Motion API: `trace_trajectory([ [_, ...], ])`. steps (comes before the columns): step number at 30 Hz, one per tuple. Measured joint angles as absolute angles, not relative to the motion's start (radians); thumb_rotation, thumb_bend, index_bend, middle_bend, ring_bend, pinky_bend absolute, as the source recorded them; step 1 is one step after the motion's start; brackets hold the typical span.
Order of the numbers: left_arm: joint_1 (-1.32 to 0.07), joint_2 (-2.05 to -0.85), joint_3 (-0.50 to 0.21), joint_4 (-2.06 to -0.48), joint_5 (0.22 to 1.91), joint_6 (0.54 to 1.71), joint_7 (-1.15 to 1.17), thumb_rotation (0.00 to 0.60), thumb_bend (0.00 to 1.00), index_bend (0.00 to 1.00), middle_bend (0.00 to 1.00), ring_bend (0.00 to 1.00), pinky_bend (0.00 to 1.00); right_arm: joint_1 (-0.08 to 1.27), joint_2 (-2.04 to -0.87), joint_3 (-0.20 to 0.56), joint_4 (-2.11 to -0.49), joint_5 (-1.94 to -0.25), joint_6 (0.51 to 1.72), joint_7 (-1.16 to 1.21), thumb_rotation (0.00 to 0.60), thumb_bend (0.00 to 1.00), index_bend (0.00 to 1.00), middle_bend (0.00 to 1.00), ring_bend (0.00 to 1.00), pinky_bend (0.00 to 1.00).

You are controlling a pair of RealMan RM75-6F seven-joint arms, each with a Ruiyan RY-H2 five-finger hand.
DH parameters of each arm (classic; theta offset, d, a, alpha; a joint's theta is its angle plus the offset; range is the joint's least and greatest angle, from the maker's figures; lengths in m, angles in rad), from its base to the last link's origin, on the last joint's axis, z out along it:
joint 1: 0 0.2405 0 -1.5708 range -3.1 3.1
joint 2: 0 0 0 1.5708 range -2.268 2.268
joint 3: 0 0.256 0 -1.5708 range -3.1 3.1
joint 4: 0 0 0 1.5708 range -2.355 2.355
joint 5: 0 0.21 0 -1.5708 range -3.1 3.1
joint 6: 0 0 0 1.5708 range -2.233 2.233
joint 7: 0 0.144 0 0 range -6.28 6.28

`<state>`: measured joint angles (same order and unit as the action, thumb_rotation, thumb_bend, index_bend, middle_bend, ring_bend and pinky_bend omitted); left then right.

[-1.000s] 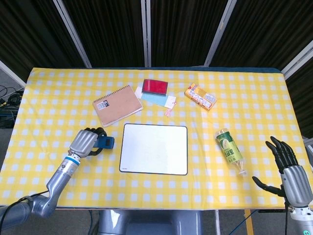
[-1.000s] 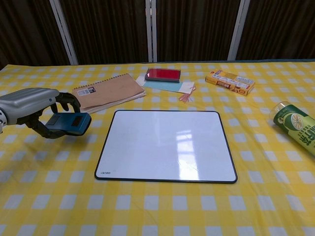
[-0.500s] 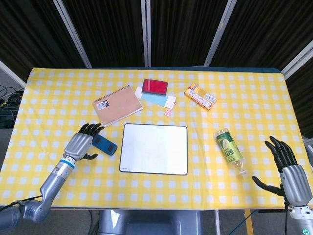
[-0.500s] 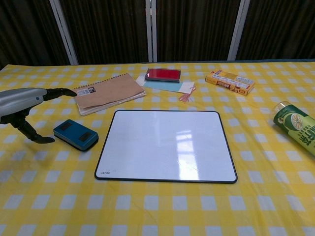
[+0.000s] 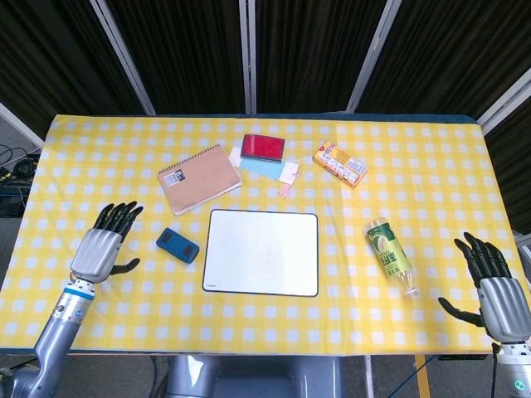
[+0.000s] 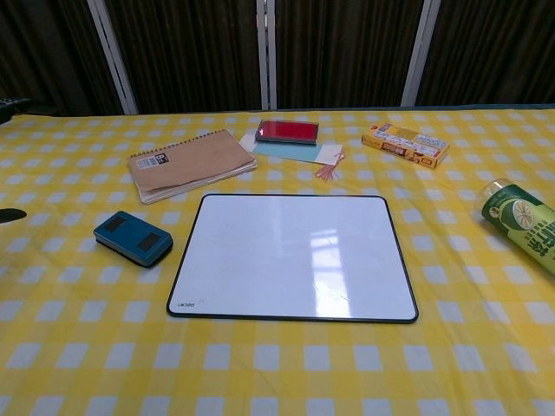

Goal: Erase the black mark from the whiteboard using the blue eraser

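Note:
The whiteboard (image 5: pixel 262 252) (image 6: pixel 295 256) lies flat mid-table, its white face showing no black mark. The blue eraser (image 5: pixel 177 245) (image 6: pixel 133 237) rests on the cloth just left of the board, apart from it. My left hand (image 5: pixel 103 247) hovers further left of the eraser with fingers spread and nothing in it; only dark fingertips (image 6: pixel 10 215) show at the chest view's left edge. My right hand (image 5: pixel 491 288) is at the table's front right corner, fingers apart and holding nothing.
A brown spiral notebook (image 5: pixel 199 177) lies behind the eraser. A red case on blue paper (image 5: pixel 264 148) and a yellow snack box (image 5: pixel 339 163) sit at the back. A green bottle (image 5: pixel 389 254) lies right of the board.
My left hand set the eraser down beside the board, let go, opened and drew back to the left. The right hand sank slightly toward the front edge.

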<state>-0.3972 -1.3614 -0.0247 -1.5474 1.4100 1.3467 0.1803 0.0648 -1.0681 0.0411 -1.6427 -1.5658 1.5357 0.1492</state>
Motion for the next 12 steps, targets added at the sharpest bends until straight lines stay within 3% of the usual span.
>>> trace_trajectory([
  [8,-0.246,-1.339,0.015,-1.531,1.518,1.596,0.193,0.600,0.20,0.00,0.00,0.00,0.00,0.077,-1.079,0.058,-1.644,-1.474,1.471,0.024,0.600,0.05,0.00,0.00,0.00,0.00],
  [12,-0.195,-1.326,0.037,-1.510,1.550,1.637,0.163,0.600,0.20,0.00,0.00,0.00,0.00,0.082,-1.108,0.067,-1.636,-1.452,1.460,-0.020,0.600,0.05,0.00,0.00,0.00,0.00],
])
